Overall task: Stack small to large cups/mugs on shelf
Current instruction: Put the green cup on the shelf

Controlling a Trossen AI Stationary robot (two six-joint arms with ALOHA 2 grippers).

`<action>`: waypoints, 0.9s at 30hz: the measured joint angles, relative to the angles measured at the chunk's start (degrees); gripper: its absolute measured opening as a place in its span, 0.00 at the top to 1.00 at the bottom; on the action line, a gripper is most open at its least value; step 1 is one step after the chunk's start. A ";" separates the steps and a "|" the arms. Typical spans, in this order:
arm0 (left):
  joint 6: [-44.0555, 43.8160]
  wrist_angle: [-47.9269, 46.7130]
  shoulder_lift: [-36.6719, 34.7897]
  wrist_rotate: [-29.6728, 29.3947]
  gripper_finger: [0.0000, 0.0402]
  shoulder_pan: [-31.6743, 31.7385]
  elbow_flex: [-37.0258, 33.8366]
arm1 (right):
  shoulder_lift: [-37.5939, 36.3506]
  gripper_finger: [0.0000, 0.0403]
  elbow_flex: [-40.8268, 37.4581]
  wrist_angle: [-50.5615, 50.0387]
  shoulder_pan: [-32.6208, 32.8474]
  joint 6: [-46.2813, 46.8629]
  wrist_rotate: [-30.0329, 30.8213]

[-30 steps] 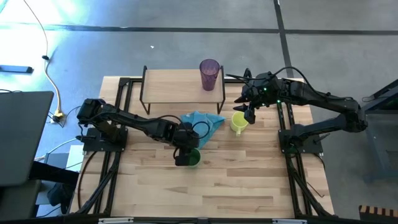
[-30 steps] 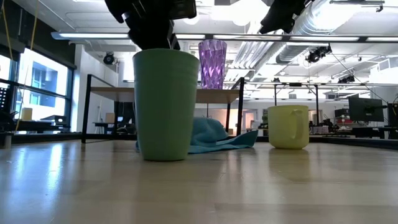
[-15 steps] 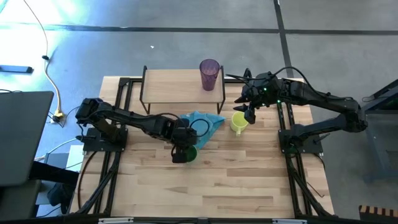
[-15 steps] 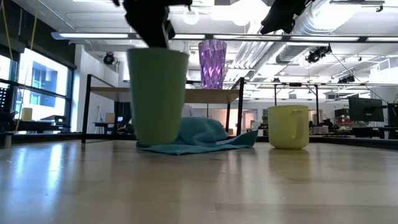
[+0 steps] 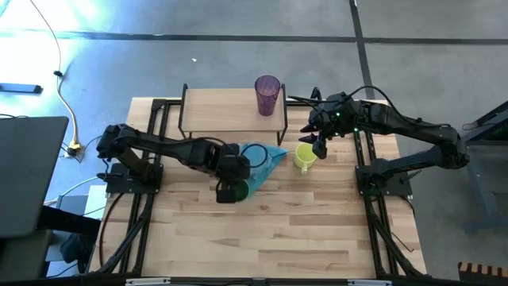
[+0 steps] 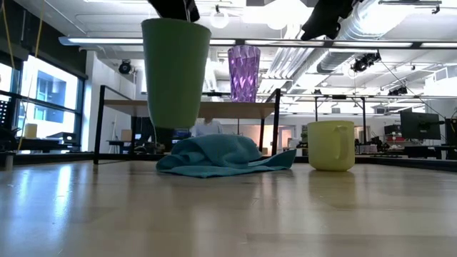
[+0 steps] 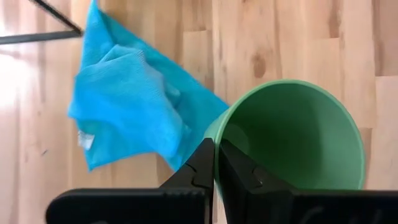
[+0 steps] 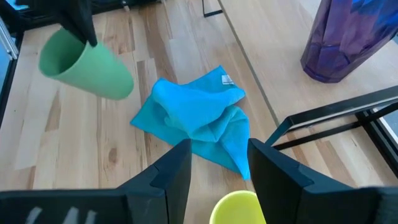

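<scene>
My left gripper (image 5: pixel 231 173) is shut on the green handleless cup (image 5: pixel 232 191) and holds it above the table, near the blue cloth; the cup also shows in the low view (image 6: pixel 176 71) and the right wrist view (image 8: pixel 87 64). The yellow mug (image 5: pixel 304 156) stands on its base on the table, right of the cloth. My right gripper (image 8: pixel 214 165) hangs part open well above and a little behind the mug (image 8: pixel 235 208), touching nothing. The purple ribbed tumbler (image 5: pixel 267 95) stands upright near the right end of the shelf (image 5: pixel 222 107). My left gripper pinches the green cup's rim (image 7: pixel 216 134), with one finger (image 7: pixel 239 173) inside the cup and the other (image 7: pixel 200 169) outside. The fingers come from above, pointing down. The cup hangs below them, lifted clear of the table and nearly upright (image 6: pixel 176 71).
A crumpled light blue cloth (image 5: pixel 262 155) lies on the table between the green cup and the yellow mug, in front of the shelf's black legs (image 6: pixel 275 128). Bare wooden tabletop (image 5: pixel 302 230) stretches toward the near edge.
My left gripper has risen with the green cup, which stood on the table a second ago and now hangs clear above it. It has also shifted a little toward the table's left and far edge. The right arm has kept still.
</scene>
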 joint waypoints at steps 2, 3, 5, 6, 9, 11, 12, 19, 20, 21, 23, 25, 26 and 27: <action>0.44 -1.47 -0.01 -0.20 1.00 0.95 1.50 | 0.00 0.63 0.00 0.00 0.00 0.00 -0.03; 0.73 -2.21 0.00 -0.20 1.00 1.24 2.32 | 0.00 0.63 0.00 0.00 0.01 0.00 -0.07; 0.94 -4.23 -0.02 -0.13 1.00 2.16 4.17 | 0.00 0.63 0.00 -0.10 0.02 0.02 -0.07; 1.27 -4.97 -0.02 -0.07 1.00 2.75 5.22 | 0.00 0.63 0.00 -0.30 0.02 0.00 -0.07; 2.34 -7.83 -0.04 0.17 1.00 4.35 8.58 | 0.02 0.63 0.00 -0.93 0.00 0.00 -0.09; 3.02 -9.78 -0.04 0.19 1.00 5.64 11.01 | 0.02 0.63 0.00 -1.29 0.01 0.02 -0.09; 3.59 -10.74 -0.04 0.19 1.00 6.33 12.26 | 0.01 0.63 0.00 -1.44 0.00 0.00 -0.11; 6.94 -14.32 -0.09 0.22 1.00 11.99 19.62 | 0.02 0.63 0.00 -1.86 0.01 0.00 -0.17; 7.37 -14.80 -0.09 0.22 1.00 12.99 20.33 | 0.02 0.63 0.00 -1.88 0.02 0.00 -0.17; 7.71 -15.26 -0.09 0.23 1.00 14.11 20.97 | 0.02 0.63 0.00 -1.88 0.02 0.00 -0.19; 8.48 -15.48 -0.09 0.24 1.00 16.29 22.02 | 0.02 0.63 0.00 -2.05 0.02 0.02 -0.20; 9.50 -15.71 -0.09 0.26 1.00 18.46 22.56 | 0.02 0.63 0.00 -2.17 0.01 0.01 -0.20; 10.07 -15.82 -0.09 0.60 1.00 19.63 22.71 | 0.02 0.63 0.00 -2.16 0.02 0.00 -0.20; 10.58 -15.78 -0.09 1.24 1.00 20.82 22.83 | 0.02 0.63 0.00 -2.16 0.02 0.00 -0.20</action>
